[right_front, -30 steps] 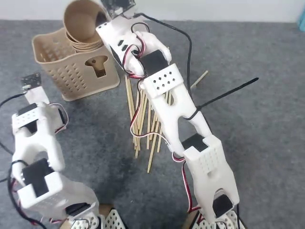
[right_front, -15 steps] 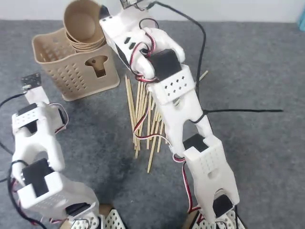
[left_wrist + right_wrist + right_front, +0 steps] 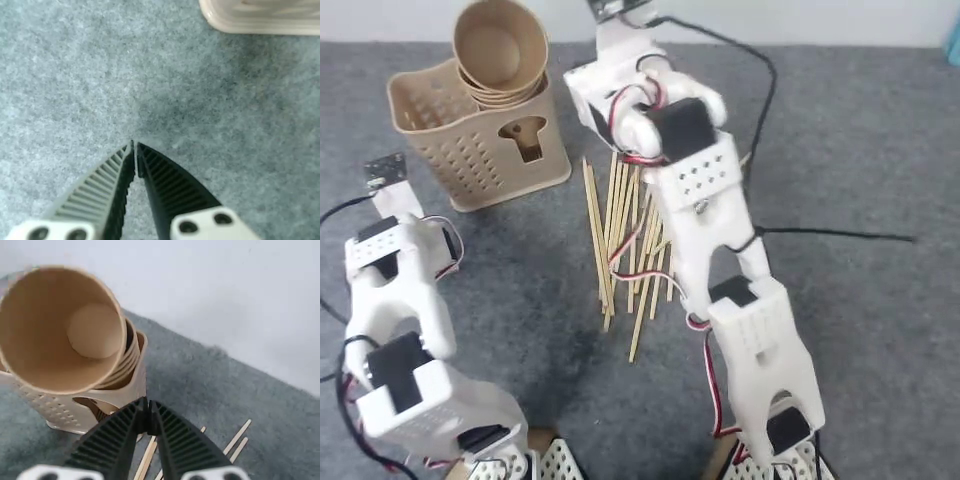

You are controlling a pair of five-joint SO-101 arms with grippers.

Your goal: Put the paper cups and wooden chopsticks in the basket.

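A stack of brown paper cups (image 3: 500, 50) stands tilted in the beige basket (image 3: 470, 150) at the back left; in the right wrist view the cups (image 3: 65, 330) lean over the basket's rim (image 3: 60, 405). Several wooden chopsticks (image 3: 625, 240) lie in a loose pile on the grey carpet right of the basket, partly under the right arm. My right gripper (image 3: 147, 412) is shut and empty, raised to the right of the cups. My left gripper (image 3: 135, 146) is shut and empty just above bare carpet, near the basket's corner (image 3: 260, 17).
A black cable (image 3: 830, 236) runs across the carpet at the right. Two stray chopsticks (image 3: 239, 440) lie apart from the pile. A white wall (image 3: 225, 300) borders the carpet at the back. The left arm (image 3: 395, 300) is folded at the front left.
The right arm has swung to the right, away from the cup stack, and its gripper no longer touches the cups. The left arm has not moved.
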